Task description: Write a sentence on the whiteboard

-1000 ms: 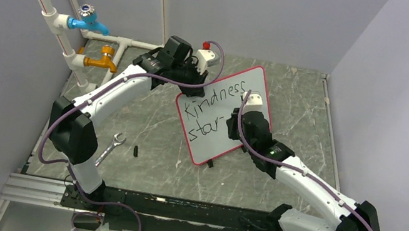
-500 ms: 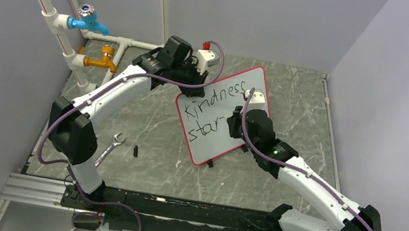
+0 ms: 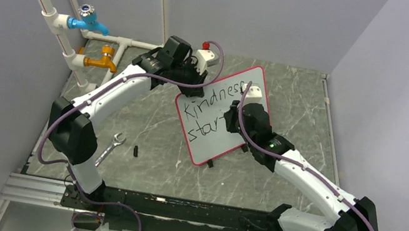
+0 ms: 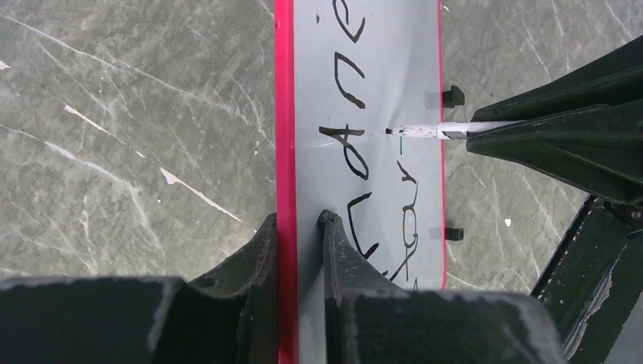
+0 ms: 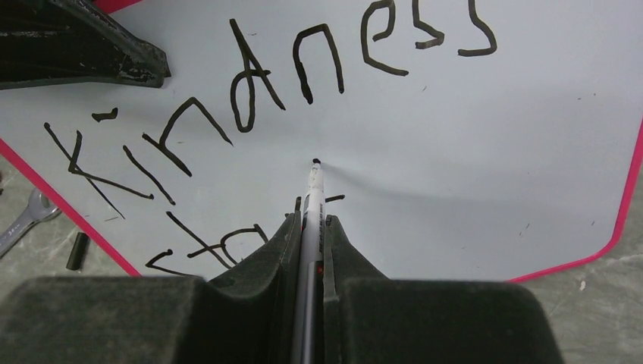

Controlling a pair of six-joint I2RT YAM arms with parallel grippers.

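Note:
The whiteboard (image 3: pixel 210 139), white with a red rim, stands tilted on the table's middle. It also shows in the left wrist view (image 4: pixel 394 61) and the right wrist view (image 5: pixel 470 152). The sentence (image 3: pixel 211 101) reads "Kindness" on the first line and "star" below it (image 5: pixel 303 68). My left gripper (image 4: pixel 299 224) is shut on the whiteboard's red edge at its far left corner. My right gripper (image 5: pixel 311 220) is shut on a white marker (image 5: pixel 313 189). The marker's black tip touches the board between the two lines, right of "star". The marker also shows in the left wrist view (image 4: pixel 425 130).
A wrench (image 3: pixel 109 147) and a small black cap (image 3: pixel 136 150) lie on the table left of the board. White pipes with a blue tap (image 3: pixel 88 20) and a yellow tap (image 3: pixel 103 61) stand at the back left. Grey walls close the sides.
My right gripper has moved up and to the left across the board with the marker. The left arm and the board have not moved.

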